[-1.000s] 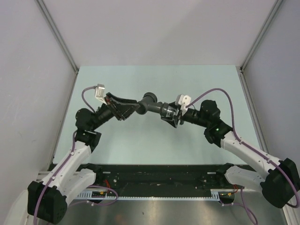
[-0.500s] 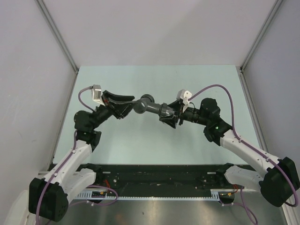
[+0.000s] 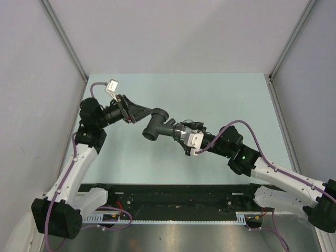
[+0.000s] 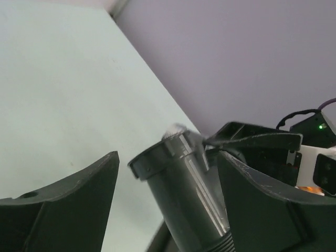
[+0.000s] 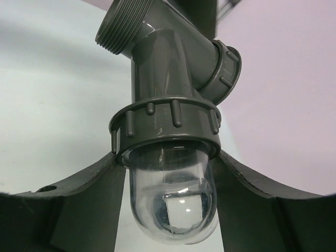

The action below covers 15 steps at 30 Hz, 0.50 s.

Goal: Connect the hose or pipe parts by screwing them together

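From above, my right gripper (image 3: 181, 133) is clamped on the grey Y-fitting (image 3: 156, 125), which juts out ahead of it. On the left wrist, the left gripper (image 4: 168, 157) stands apart either side, not touching. On the right wrist, the plastic looks rigid, light and slick. I'd hold the ribbed collar (image 5: 165, 126), not the clear dome (image 5: 170, 202).

A: Where is the dark grey plastic Y-shaped pipe fitting (image 3: 160, 125)?
B: Above the pale green table (image 3: 220, 94), between the left gripper (image 3: 147, 112) at its left and the right gripper (image 3: 182, 132) at its right.
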### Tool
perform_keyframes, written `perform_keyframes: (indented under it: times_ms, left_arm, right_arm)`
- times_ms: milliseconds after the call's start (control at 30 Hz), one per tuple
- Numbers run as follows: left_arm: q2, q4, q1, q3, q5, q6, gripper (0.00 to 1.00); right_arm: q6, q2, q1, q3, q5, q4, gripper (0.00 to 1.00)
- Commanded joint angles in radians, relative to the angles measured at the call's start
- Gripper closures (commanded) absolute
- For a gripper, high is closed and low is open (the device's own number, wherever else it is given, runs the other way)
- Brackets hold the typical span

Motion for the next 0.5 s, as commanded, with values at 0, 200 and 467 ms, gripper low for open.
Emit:
perform_keyframes:
  times_ms: [0,200,467]
  left_arm:
    - [0.058,-0.098,0.014,0.014,0.193,-0.121,0.2]
    - [0.035,-0.02,-0.022,-0.041,0.215,-0.197,0.16]
    - [0.035,0.069,-0.085,-0.081,0.253,-0.297,0.62]
  right_arm:
    - [-0.231,-0.032,0.072,0.003,0.172,0.119,1.0]
    - [-0.256,-0.002,0.117,0.003,0.19,0.143,1.0]
    - [-0.116,0.055,0.092,0.006,0.163,0.22,1.0]
